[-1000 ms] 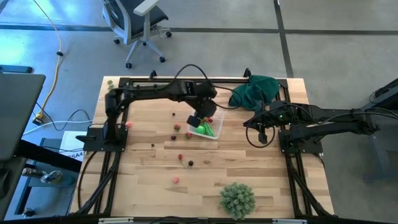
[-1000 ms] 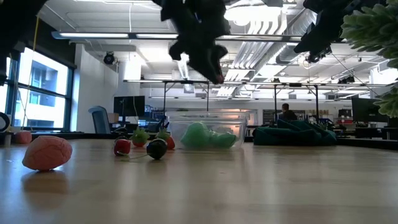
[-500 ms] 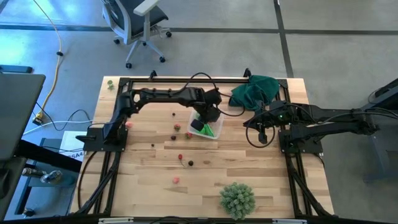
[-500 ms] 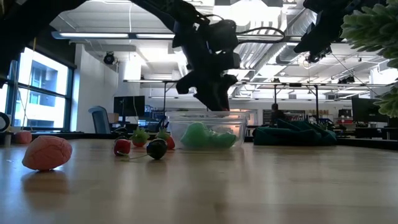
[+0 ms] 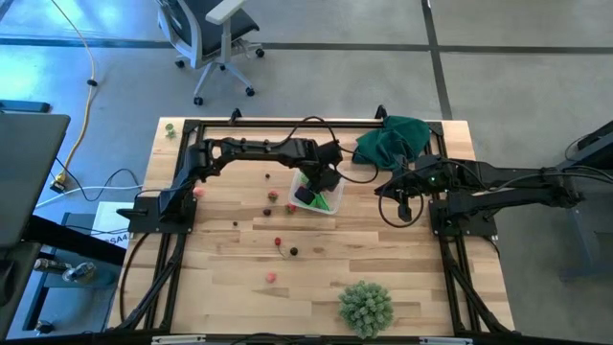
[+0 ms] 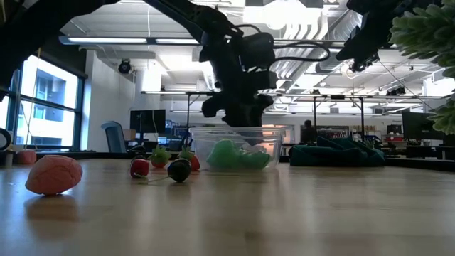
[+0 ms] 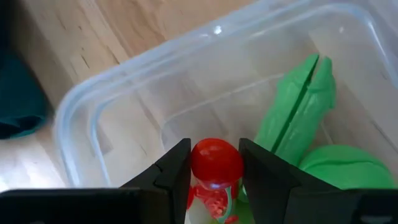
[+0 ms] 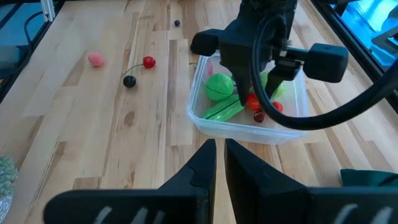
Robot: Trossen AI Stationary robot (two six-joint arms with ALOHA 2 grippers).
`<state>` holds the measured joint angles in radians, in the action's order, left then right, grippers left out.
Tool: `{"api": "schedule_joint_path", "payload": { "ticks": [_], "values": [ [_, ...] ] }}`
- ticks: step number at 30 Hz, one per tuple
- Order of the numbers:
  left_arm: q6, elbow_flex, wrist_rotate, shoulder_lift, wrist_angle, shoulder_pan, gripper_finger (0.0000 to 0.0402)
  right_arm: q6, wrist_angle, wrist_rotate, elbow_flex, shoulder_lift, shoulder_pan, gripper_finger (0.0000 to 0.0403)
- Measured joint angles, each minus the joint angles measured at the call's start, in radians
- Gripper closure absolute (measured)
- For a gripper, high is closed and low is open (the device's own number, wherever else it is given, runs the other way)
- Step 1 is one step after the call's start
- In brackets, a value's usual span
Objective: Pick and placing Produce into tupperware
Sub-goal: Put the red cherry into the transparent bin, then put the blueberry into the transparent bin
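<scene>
The tupperware (image 5: 324, 201), a clear square container, stands on the wooden table right of middle. It holds bright green produce (image 7: 298, 106) and a few red pieces (image 8: 252, 102). My left gripper (image 5: 308, 189) reaches down into its open top, shut on a round red berry (image 7: 216, 160). More small red and dark produce (image 5: 279, 241) lies scattered on the table left of and nearer than the container. My right gripper (image 8: 219, 155) hangs shut and empty near the table's right side, pointing toward the container. My left gripper pinches the red berry's two opposite sides (image 7: 194, 163) between its two fingers. The fingers come steeply from above, slanting down into the tupperware at about rim height (image 6: 238, 122). The berry sits between the fingertips, over the container's floor; whether it touches what lies below, I cannot tell.
A dark green cloth (image 5: 393, 139) lies bunched at the far right, close behind the tupperware. A pale-green spiky ball (image 5: 365, 307) sits at the near edge. A pink piece (image 6: 53, 174) and a red and a dark berry (image 6: 178, 170) lie left of the container.
My left gripper has come down from well above the tupperware to its rim, carrying the red berry, and its arm has stretched out lower over the table. The container and the loose pieces have stayed where they were.
</scene>
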<state>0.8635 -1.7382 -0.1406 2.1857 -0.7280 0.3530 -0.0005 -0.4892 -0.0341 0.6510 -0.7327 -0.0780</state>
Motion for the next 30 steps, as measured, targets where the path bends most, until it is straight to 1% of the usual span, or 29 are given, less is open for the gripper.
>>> {"api": "schedule_joint_path", "payload": {
  "ticks": [5, 12, 15, 18, 24, 28, 30],
  "values": [
    [0.000, 0.000, 0.002, 0.000, -0.001, 0.000, 0.0272, 0.000, 0.000, 0.000, 0.000, 0.000, 0.000, 0.0379],
    [-0.003, 0.000, 0.003, 0.000, -0.002, -0.002, 0.0272, 0.000, 0.000, 0.000, 0.000, 0.000, 0.000, 0.0379],
    [-0.003, 0.000, 0.003, 0.000, -0.005, 0.000, 0.0266, 0.000, 0.000, 0.000, 0.000, 0.000, 0.000, 0.0379],
    [-0.002, 0.000, 0.003, 0.000, -0.006, 0.000, 0.0252, 0.000, 0.000, 0.000, 0.000, 0.000, 0.000, 0.0379],
    [-0.008, 0.000, 0.003, 0.000, -0.008, 0.000, 0.0208, 0.000, 0.000, 0.000, 0.000, 0.000, 0.000, 0.0379],
    [-0.035, -0.007, 0.003, -0.013, -0.070, 0.000, 0.0192, 0.000, 0.000, 0.000, 0.000, 0.000, 0.000, 0.0379],
    [-0.047, -0.044, 0.003, -0.013, -0.169, 0.000, 0.0191, 0.000, 0.000, 0.000, 0.000, 0.000, 0.000, 0.0379]
  ]
}}
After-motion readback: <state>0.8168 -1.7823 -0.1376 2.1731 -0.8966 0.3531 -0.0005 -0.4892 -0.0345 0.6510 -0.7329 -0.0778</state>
